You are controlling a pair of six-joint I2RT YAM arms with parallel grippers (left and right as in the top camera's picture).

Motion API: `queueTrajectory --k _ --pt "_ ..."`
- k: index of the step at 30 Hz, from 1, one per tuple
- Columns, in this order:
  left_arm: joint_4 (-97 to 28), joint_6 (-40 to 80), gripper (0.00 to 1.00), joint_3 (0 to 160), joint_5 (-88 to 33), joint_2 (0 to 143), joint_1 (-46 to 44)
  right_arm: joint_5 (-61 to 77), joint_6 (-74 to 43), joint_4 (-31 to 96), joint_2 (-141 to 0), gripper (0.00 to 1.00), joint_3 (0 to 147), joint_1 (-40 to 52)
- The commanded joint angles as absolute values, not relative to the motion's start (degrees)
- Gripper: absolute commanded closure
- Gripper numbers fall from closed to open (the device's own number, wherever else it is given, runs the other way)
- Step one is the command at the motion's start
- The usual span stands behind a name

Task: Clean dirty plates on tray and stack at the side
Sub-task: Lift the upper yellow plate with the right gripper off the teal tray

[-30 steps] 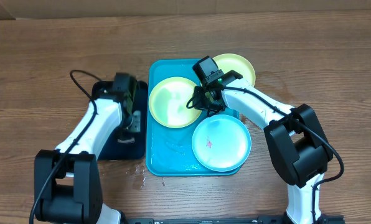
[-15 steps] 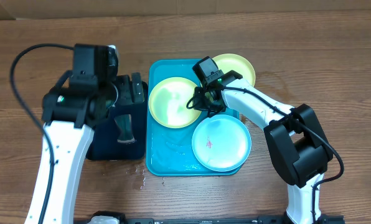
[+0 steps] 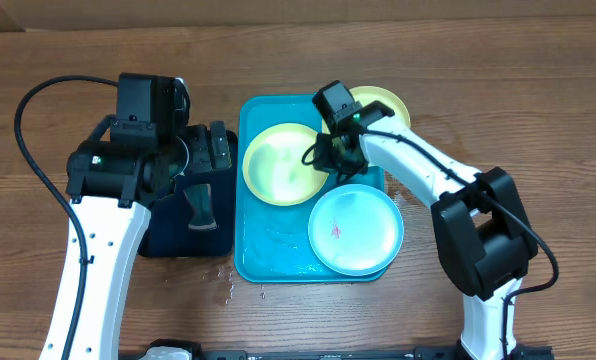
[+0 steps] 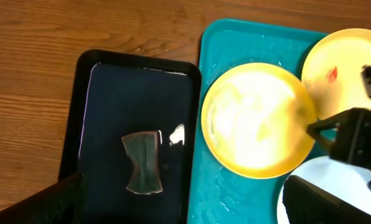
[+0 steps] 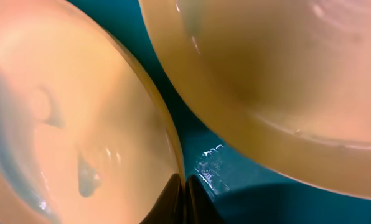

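Three plates lie on the turquoise tray (image 3: 268, 250). A lime-green plate (image 3: 278, 165) sits at its upper left, and my right gripper (image 3: 330, 160) is shut on that plate's right rim. In the right wrist view the fingertips (image 5: 184, 200) pinch the thin rim of this plate (image 5: 67, 124). A second green plate (image 3: 386, 104) with a red smear overhangs the tray's top right corner. A light-blue plate (image 3: 356, 228) with a red smear lies at the lower right. My left gripper (image 4: 185, 211) hangs open, high above the dark tray (image 4: 136, 81), holding nothing.
A grey-green sponge (image 4: 142, 163) lies loose in the dark navy tray left of the turquoise one. Water films the turquoise tray floor (image 4: 235, 186). A few drops sit on the wooden table (image 3: 223, 285) by the tray's lower left corner.
My left gripper let go of the sponge, opened wide and rose off the dark tray. My right gripper closed on the green plate's rim and shifted slightly up and right.
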State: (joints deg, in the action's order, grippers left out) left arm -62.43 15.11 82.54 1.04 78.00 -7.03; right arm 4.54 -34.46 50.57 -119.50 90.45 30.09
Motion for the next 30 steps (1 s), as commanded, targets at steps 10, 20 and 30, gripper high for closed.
queueTrajectory --k 10,20,30 --pt "-62.35 16.14 0.00 82.98 0.99 78.41 -7.05 4.58 -34.33 56.53 -112.44 0.96 99.55 29.52" --pt "-65.17 16.97 0.00 83.64 -2.00 77.17 -7.03 4.49 -34.54 50.78 -112.81 0.96 100.88 33.36" --pt "-65.91 16.95 0.00 89.19 6.85 68.18 -7.03 -0.78 -36.27 43.16 -113.40 0.96 100.84 40.14"
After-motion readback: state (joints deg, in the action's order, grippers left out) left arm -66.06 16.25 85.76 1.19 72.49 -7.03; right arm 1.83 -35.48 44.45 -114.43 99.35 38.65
